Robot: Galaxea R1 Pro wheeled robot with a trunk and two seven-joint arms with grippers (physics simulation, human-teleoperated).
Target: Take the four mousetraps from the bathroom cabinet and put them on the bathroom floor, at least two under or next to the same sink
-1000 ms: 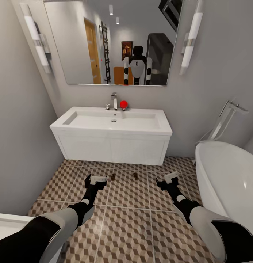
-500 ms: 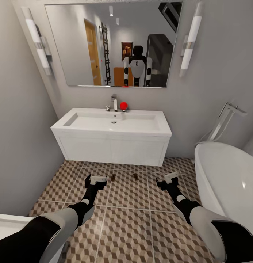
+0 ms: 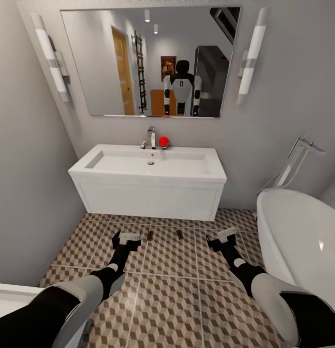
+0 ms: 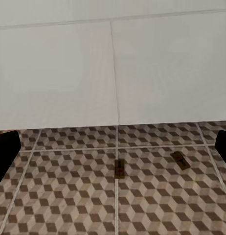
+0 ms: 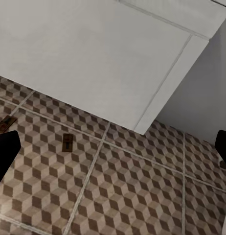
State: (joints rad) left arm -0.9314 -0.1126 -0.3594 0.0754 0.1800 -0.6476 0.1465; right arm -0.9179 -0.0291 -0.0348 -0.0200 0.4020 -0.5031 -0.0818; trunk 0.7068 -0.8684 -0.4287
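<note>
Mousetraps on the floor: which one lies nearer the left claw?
The mousetrap on the left, just beside the left claw. The other mousetrap lies farther toward the right claw, on the same tiled floor before the sink.

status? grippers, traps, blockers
Left gripper and right gripper open, empty. Two mousetraps on bathroom floor before sink. Nothing in the way.

The head camera looks forward and down from above both arms, facing the sink (image 3: 149, 164) and mirror (image 3: 148, 60) across the bathroom floor (image 3: 172, 295). Both wrist cameras sit low near the tiles, facing the white vanity front (image 4: 113, 73). All three views share two mousetraps (image 3: 150, 235) lying before it.
</note>
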